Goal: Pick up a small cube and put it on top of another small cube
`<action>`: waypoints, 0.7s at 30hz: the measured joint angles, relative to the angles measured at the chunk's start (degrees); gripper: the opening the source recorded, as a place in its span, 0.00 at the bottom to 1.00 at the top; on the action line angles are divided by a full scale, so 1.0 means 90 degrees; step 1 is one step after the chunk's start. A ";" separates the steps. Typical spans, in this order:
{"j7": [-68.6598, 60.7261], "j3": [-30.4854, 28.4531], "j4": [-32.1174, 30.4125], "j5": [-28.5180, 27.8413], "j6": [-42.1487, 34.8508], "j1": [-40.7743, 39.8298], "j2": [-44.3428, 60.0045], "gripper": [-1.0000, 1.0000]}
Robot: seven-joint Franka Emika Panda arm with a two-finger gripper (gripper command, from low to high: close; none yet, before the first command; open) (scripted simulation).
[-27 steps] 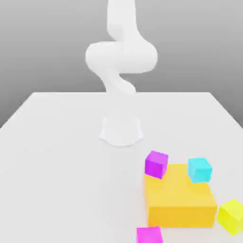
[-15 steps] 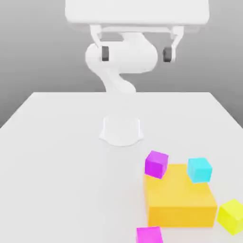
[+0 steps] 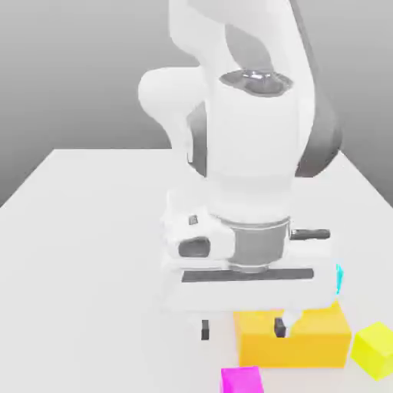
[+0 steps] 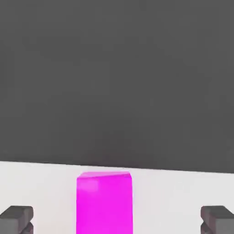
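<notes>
A small magenta cube [image 3: 242, 380] lies on the white table at the front edge of the exterior view, just in front of the big orange block [image 3: 307, 341]. My gripper [image 3: 242, 330] hangs low above this cube, open, with its two dark fingertips [image 3: 205, 330] spread wide. In the hand view the same magenta cube [image 4: 104, 201] stands between the fingertips [image 4: 16, 219] of the gripper [image 4: 116, 221], with a clear gap on each side. Nothing is held.
A yellow cube [image 3: 376, 349] sits to the exterior view's right of the orange block. A sliver of a cyan cube [image 3: 338, 278] peeks out beside the hand. The arm's white body [image 3: 246, 176] blocks the middle of the table [image 3: 77, 230].
The hand has come down from high above the table to just above the front magenta cube. It now hides the purple cube at the orange block's corner and most of the cyan cube.
</notes>
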 joint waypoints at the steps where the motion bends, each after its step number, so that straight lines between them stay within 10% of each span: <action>1: 0.0010 0.0003 0.0011 -0.0009 0.0102 0.0013 0.0230 0.50; 5: 0.0099 -0.0103 0.0157 -0.0118 0.0772 0.0111 0.1152 0.50; 6: 0.0114 -0.0126 0.0186 -0.0138 0.0895 0.0131 0.1309 0.00; 21: -0.0187 0.0125 -0.0458 0.0035 -0.0150 0.0069 -0.0376 0.00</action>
